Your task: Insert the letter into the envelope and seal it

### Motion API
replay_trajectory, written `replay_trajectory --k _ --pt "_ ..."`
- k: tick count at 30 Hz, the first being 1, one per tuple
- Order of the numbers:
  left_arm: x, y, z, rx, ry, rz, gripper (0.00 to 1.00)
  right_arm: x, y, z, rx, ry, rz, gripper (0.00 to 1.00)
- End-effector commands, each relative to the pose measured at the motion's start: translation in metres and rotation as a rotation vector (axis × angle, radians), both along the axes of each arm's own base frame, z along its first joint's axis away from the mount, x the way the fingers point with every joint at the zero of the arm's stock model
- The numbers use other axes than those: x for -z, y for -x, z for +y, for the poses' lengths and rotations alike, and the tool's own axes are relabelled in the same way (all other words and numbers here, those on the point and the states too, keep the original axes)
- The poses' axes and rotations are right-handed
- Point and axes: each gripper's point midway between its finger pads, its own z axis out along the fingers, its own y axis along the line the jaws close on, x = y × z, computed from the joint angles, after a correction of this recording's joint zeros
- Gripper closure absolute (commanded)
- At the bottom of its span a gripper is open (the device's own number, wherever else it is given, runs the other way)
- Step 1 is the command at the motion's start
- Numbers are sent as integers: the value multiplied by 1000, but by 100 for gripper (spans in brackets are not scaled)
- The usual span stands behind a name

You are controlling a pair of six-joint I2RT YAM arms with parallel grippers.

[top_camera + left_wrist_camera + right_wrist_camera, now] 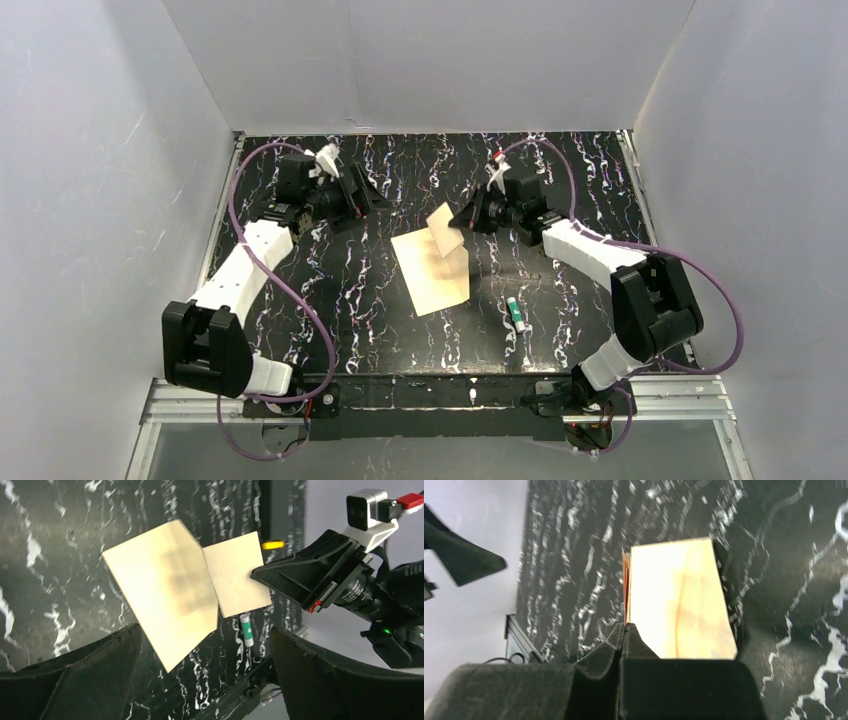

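**Inspector:** Firstly, the left side. What stands there?

**Assessor:** The left gripper (368, 195) is over the far part of the black marbled table (300, 300). Its jaws are spread wide and hold nothing.

**Inspector:** And the papers?

**Assessor:** The envelope (432, 278) lies flat mid-table. The letter (446, 232) is raised and tilted over the envelope's far part. Whether its lower edge touches the envelope, I cannot tell. The right gripper (463, 217) pinches the letter's right edge, jaws closed flat on the paper.

**Inspector:** Any writing?

**Assessor:** Both papers present plain faces. The left wrist camera shows small white print on the right arm's wrist housing (352, 587), too small to read. The green-and-white tube (516, 314) lies right of the envelope, apart from it, and its label is illegible.

**Inspector:** Do the views differ?

**Assessor:** Yes. Only the right wrist camera shows a thin orange-brown line down the letter's held edge. Only the left wrist camera shows a blurred yellow object (272, 545) beyond the letter, which I cannot identify.
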Motion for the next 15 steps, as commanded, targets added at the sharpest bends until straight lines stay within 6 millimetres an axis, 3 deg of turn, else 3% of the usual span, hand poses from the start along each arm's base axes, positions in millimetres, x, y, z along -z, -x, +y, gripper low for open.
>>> replay_trajectory --k 1,5,8,15 --pt "29 12 29 -117 -238 49 2 18 -3 -3 7 24 -61 99" --pt "40 10 43 -159 -322 85 2 40 -3 -6 7 53 -69 99" --pt "54 12 43 -151 -339 161 9 52 -9 -11 28 83 -98 99" --pt "101 35 -3 -33 -159 427 29 73 -18 -13 49 124 -91 99"
